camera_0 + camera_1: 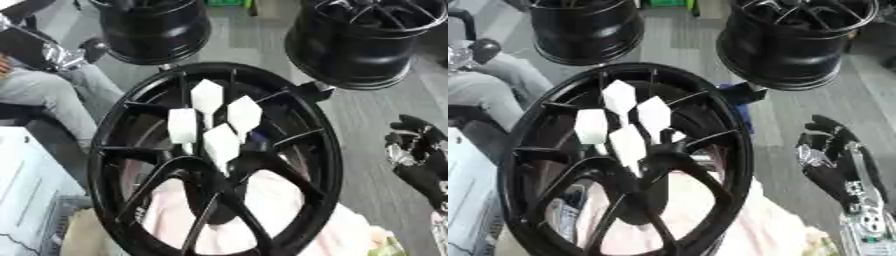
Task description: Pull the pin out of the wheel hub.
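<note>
A large black wheel hub with spokes stands tilted in the middle of both views. Several white pins with broad faceted heads stick out of its centre, close together. My right hand, black with silver parts, hangs to the right of the hub, well apart from it, fingers relaxed and holding nothing. My left hand shows at the top left edge of both views.
Two more black wheel rims stand behind: one at the top left, one at the top right. Pinkish cloth lies under the hub. A white box is at the lower left. Grey floor lies between hub and hand.
</note>
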`<state>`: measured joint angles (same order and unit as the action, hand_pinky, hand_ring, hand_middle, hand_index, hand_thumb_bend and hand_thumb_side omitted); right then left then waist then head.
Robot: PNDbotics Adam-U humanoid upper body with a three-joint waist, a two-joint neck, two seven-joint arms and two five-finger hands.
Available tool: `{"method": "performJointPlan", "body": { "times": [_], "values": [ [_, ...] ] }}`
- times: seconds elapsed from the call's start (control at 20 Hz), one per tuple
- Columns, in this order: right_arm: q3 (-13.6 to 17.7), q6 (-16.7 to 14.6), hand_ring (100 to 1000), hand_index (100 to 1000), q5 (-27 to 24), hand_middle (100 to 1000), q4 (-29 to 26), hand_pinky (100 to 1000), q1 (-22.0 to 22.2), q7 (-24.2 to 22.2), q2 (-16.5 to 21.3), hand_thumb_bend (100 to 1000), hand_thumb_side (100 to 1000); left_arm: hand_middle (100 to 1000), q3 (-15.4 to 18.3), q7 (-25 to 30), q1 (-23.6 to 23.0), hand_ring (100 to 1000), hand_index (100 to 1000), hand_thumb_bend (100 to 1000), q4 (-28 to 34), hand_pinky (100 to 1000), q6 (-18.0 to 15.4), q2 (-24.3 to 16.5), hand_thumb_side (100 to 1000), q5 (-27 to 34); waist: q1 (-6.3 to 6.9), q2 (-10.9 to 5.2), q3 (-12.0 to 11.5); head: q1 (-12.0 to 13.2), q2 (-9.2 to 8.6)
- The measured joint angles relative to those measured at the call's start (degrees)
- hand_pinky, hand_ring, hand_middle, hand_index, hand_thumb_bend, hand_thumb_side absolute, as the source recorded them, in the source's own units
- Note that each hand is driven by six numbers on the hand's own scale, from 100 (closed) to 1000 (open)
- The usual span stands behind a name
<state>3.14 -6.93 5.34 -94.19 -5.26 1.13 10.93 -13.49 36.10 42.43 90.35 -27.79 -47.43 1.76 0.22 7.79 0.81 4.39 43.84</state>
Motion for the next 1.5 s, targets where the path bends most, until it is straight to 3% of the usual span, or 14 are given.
{"method": "performJointPlan", "body": {
  "times": [0.15,0.3,0.7,1.0,1.5],
  "values": [
    [0.00,-0.06,687,829,0.00,714,0.08,744,0.29,-0.08,0.07,100,175,731,-3.86,1.35,2.95,752,823,334,-2.61,785,1.35,-0.12,376,-0.55,0.12,-0.06,0.20,-0.04,0.00],
    [-0.02,-0.07,687,829,0.00,714,0.09,744,0.29,-0.14,0.24,100,175,731,-7.24,1.47,5.05,752,826,352,-4.99,783,1.47,0.65,393,-2.51,0.24,-0.24,0.20,-0.04,0.00],
    [-0.32,0.00,687,829,0.00,714,0.14,744,0.35,-0.26,0.43,100,174,711,-15.07,-1.93,8.15,703,822,398,-10.92,777,-1.93,5.60,368,-11.63,0.38,-0.36,0.44,-0.03,0.00],
    [-0.33,0.01,687,829,0.00,714,0.30,745,0.54,-0.29,0.44,100,175,690,-17.89,-3.77,8.72,678,815,405,-11.26,774,-3.77,6.80,390,-13.93,0.55,-0.38,0.48,-0.03,0.00],
    [-0.33,0.07,686,830,0.00,714,0.43,745,0.61,-0.35,0.44,100,175,680,-21.09,-4.03,8.77,665,820,448,-9.12,768,-4.03,6.68,439,-15.98,0.74,-0.54,0.56,-0.05,0.00]
  ]
}}
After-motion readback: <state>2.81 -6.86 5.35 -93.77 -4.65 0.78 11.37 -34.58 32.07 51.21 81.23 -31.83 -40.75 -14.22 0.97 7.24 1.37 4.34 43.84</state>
